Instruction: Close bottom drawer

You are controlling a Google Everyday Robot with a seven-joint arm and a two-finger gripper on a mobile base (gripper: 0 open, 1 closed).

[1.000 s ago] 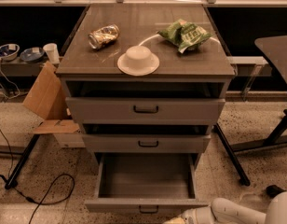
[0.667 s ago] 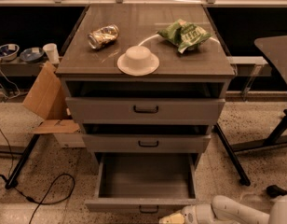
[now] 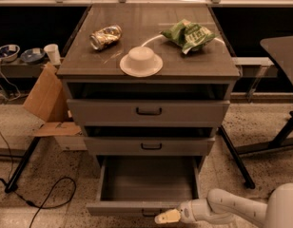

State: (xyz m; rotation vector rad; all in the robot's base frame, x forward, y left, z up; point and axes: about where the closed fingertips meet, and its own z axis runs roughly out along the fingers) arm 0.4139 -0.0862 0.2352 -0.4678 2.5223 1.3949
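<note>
The bottom drawer (image 3: 147, 180) of the grey metal cabinet is pulled far out, and its plain grey box interior is empty. Its low front panel (image 3: 113, 208) runs along the bottom edge of the camera view, with a small dark handle at its middle. My gripper (image 3: 164, 217), pale and at the end of a white arm reaching in from the lower right, sits right at the front panel, just right of the handle.
The middle drawer (image 3: 149, 146) and top drawer (image 3: 148, 111) stand slightly ajar. On the cabinet top lie a crushed can (image 3: 105, 36), an upturned white bowl (image 3: 141, 61) and a green chip bag (image 3: 188, 34). A cardboard box (image 3: 47, 103) and cable (image 3: 39, 194) are at left, table legs (image 3: 237, 158) at right.
My gripper and arm have moved left along the drawer's front panel toward the handle. The drawer is equally far out.
</note>
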